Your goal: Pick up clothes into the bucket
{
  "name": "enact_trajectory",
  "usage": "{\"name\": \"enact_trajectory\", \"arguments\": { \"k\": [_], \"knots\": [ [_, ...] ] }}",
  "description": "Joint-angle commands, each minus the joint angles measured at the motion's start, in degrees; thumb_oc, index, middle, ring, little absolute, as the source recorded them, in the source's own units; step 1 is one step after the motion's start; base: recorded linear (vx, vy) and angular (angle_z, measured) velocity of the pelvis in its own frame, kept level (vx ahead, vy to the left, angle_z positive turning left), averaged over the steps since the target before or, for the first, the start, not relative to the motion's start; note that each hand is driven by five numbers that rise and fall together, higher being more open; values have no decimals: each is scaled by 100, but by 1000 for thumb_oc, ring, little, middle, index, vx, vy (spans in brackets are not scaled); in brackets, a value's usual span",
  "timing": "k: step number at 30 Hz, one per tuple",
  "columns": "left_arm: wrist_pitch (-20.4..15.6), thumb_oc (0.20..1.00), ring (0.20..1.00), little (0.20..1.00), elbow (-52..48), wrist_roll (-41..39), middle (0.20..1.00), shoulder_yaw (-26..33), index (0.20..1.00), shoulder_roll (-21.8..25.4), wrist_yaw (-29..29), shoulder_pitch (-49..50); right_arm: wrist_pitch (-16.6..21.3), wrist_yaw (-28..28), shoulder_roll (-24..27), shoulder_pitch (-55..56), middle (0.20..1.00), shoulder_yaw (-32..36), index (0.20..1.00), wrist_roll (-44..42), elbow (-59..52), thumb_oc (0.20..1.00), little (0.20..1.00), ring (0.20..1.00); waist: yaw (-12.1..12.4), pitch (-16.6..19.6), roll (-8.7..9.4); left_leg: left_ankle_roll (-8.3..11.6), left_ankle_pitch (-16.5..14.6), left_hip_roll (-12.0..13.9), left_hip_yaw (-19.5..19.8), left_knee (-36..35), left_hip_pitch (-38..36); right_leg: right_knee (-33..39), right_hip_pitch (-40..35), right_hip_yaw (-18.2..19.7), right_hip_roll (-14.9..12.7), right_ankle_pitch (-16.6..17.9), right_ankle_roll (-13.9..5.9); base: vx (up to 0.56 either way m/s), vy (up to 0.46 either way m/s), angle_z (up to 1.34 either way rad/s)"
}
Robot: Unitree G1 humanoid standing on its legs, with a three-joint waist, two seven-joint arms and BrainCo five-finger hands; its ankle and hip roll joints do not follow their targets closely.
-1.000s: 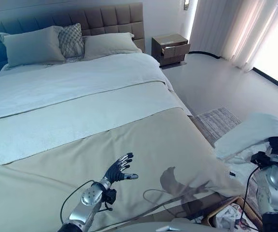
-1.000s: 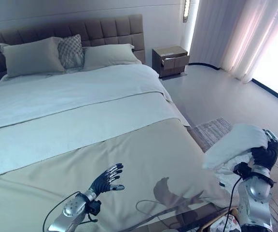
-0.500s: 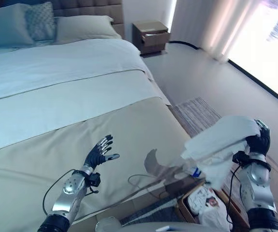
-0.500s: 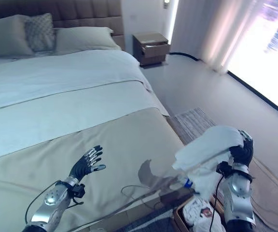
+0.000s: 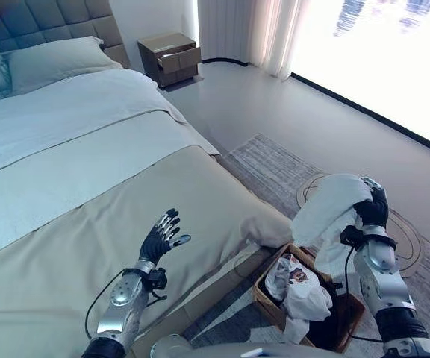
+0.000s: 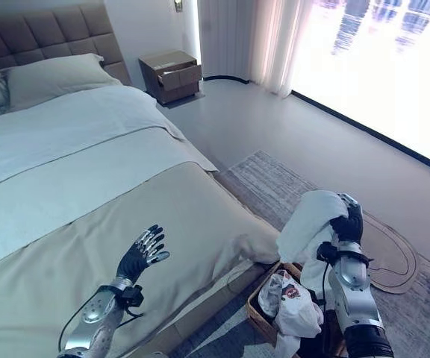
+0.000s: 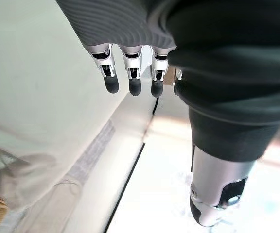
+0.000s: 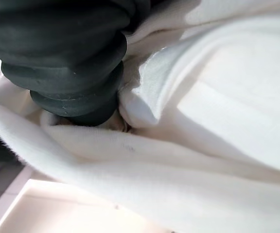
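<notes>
White garment bunched in right hand, held up above the far edge of the basket, part of the cloth trailing down toward it. Fingers curled into the fabric per right wrist view, cloth hanging loosely from the hand. Basket on the rug beside the bed, already holding other pale clothes.

Step in hand, by judgement: carry-over and drop. To do well: bring hand over the basket's middle, not the rim; lower before letting go so the hanging tail lands inside, not draped over the edge; uncurl fully, since cloth likely snags on fingers; a small shake if it clings. Risk: garment catching the rim and sliding to the rug.

Left hand over the bed cover, fingers spread wide, holding nothing, well apart from the basket. Nightstand far back.
</notes>
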State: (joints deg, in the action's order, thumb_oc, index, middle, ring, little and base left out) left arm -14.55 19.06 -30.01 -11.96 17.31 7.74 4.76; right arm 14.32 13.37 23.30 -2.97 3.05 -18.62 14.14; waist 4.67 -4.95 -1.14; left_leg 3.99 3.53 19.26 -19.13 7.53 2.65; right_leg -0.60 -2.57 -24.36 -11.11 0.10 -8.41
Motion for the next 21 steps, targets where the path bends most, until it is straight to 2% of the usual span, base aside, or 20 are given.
{"name": "enact_trajectory", "arguments": {
  "k": [1, 2, 5, 6, 7, 8, 10, 12, 14, 16, 18, 21],
  "knots": [
    [-373, 1000, 1000, 1000, -724, -317, 1000, 321, 1000, 382, 0, -201, 328, -76, 99, -670, 200, 108, 200, 39, -285, 200, 200, 200, 406, -424, 369, 416, 363, -688, 2086, 514, 1119, -257, -717, 24, -223, -610, 96, -31, -213, -28],
    [-370, 1000, 1000, 1000, -773, -323, 1000, 357, 1000, 378, 39, -167, 327, -93, 79, -722, 200, 63, 200, 33, -169, 200, 200, 200, 450, -457, 414, 391, 90, -1014, 2287, 722, 1206, -222, -735, 48, -220, -572, 112, -1, -214, 10],
    [-371, 1000, 1000, 1000, -777, -246, 1000, 467, 1000, 404, 87, -70, 290, -137, 14, -731, 200, 59, 200, 131, -169, 200, 200, 200, 435, -370, 461, 69, -435, -1498, 1741, 1160, 1350, -168, -776, 14, -143, -585, 187, 25, -104, 36],
    [-373, 1000, 1000, 1000, -771, -225, 1000, 484, 1000, 394, 88, -31, 292, -116, -14, -731, 200, 51, 200, 187, -149, 200, 200, 200, 454, -265, 443, -19, -437, -1616, 1712, 908, 1243, -184, -711, 42, -126, -603, 167, 98, 59, -14],
    [-374, 1000, 1000, 1000, -787, -164, 1000, 477, 1000, 404, 60, -19, 295, -76, -44, -762, 200, 44, 200, 260, -112, 200, 200, 200, 488, -175, 366, -58, -367, -1719, 1871, 584, 1127, -227, -633, 64, -93, -604, 142, 119, 114, -27],
    [-392, 1000, 1000, 1000, -744, -92, 1000, 457, 1000, 395, 33, -26, 302, -97, -58, -792, 200, 16, 200, 311, -55, 200, 200, 200, 526, -129, 356, -139, -382, -1933, 2121, 382, 979, -433, -546, 98, -200, -607, 106, 121, 156, -12],
    [-403, 1000, 1000, 1000, -765, -12, 1000, 486, 1000, 452, -25, -55, 268, -121, -122, -901, 200, -28, 200, 336, 33, 200, 200, 200, 435, -68, 302, -315, -479, -2077, 2135, 155, 698, -1144, -324, 111, -466, -535, -8, 116, 178, -7],
    [-447, 1000, 1000, 1000, -716, 38, 1000, 557, 1000, 527, -64, -80, 211, -119, -160, -1000, 200, -101, 200, 481, 154, 200, 200, 200, 336, -160, 313, -537, -642, -2269, 2073, 199, 488, -2049, -25, 388, -814, -157, -175, 86, 162, 0],
    [-467, 1000, 1000, 1000, -694, 47, 1000, 608, 1000, 557, -145, -120, 190, -128, -191, -1052, 200, -125, 200, 525, 138, 200, 200, 200, 203, -300, 236, -673, -610, -2277, 2062, 242, 440, -2642, 358, 738, -844, 129, -207, 11, 110, 0],
    [-461, 1000, 1000, 1000, -694, 7, 1000, 649, 1000, 554, -136, -83, 172, -130, -208, -1057, 200, -92, 200, 522, 90, 200, 200, 200, 180, -325, 166, -701, -631, -2216, 2043, 169, 348, -2708, 535, 682, -926, 127, -162, 61, 8, 3],
    [-487, 1000, 1000, 1000, -746, 56, 1000, 680, 1000, 577, -140, -31, 178, -132, -222, -1018, 200, -8, 200, 500, 80, 200, 200, 200, 157, -316, 134, -624, -637, -2128, 2025, 2, 225, -2316, 618, 529, -1047, 70, -147, 106, -79, -12],
    [-493, 1000, 1000, 1000, -698, 67, 1000, 644, 1000, 577, -203, -62, 185, -77, -165, -971, 200, 39, 200, 488, 72, 200, 200, 200, -10, -393, 153, -469, -647, -2011, 2107, -176, 114, -1259, 863, 863, -773, 69, -137, 101, -200, -22]
  ]
}}
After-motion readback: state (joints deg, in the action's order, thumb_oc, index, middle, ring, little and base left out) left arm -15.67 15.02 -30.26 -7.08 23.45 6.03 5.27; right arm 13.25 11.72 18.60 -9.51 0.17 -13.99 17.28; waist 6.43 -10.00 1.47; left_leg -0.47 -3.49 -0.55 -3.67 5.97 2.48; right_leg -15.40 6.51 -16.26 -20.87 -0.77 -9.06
